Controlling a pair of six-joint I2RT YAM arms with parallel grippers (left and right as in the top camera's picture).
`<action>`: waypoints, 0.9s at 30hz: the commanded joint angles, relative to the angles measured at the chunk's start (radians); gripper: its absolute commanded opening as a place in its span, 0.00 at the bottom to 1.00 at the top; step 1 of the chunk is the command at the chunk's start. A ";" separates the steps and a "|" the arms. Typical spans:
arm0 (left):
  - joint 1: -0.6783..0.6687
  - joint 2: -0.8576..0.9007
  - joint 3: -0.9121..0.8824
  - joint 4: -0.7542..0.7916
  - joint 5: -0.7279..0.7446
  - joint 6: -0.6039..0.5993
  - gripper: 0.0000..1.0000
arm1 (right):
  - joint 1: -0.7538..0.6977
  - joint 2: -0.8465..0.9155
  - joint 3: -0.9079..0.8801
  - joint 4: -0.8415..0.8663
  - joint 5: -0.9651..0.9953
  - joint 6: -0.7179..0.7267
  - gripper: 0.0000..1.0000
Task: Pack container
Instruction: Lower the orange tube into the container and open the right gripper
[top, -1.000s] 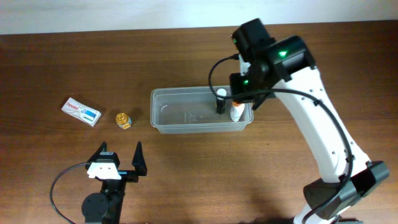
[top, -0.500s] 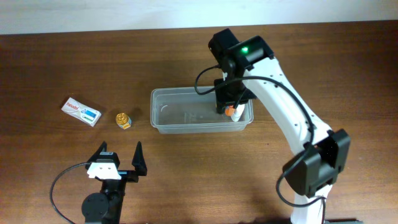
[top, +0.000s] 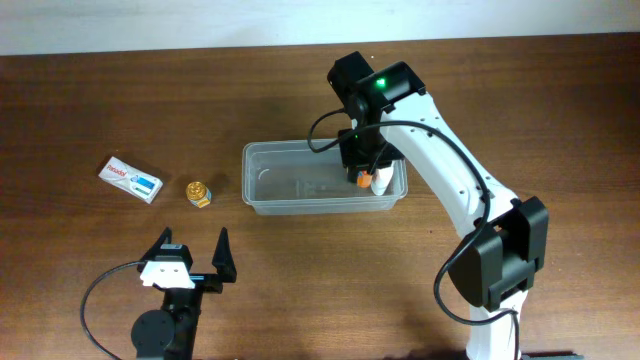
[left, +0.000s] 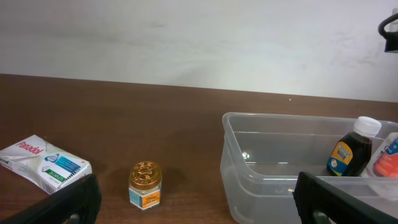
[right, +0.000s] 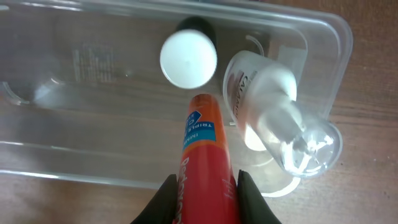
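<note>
Okay, left gripper (top: 193, 248) is idling at the near table edge, fingers spread wide and holding nothing, well apart from the container (top: 285, 180). Farther back, right gripper (right: 205, 199) is clamping an orange tube (right: 202, 143), whose long axis is pointing straight down from the fingers into the container's right end. The tip is hanging just beside a white-capped bottle (right: 188, 59) and a clear pump bottle (right: 267, 106) standing inside; floor contact can't be told. Right arm is nearer, so lowering looks like its job.
</note>
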 joint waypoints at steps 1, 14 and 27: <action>0.005 -0.009 -0.004 -0.004 0.003 0.016 0.99 | 0.011 0.007 -0.036 0.016 0.011 0.017 0.18; 0.005 -0.009 -0.004 -0.005 0.003 0.016 0.99 | 0.008 0.007 -0.168 0.113 -0.011 0.042 0.18; 0.005 -0.009 -0.004 -0.004 0.003 0.016 0.99 | -0.006 0.007 -0.242 0.183 -0.015 0.080 0.18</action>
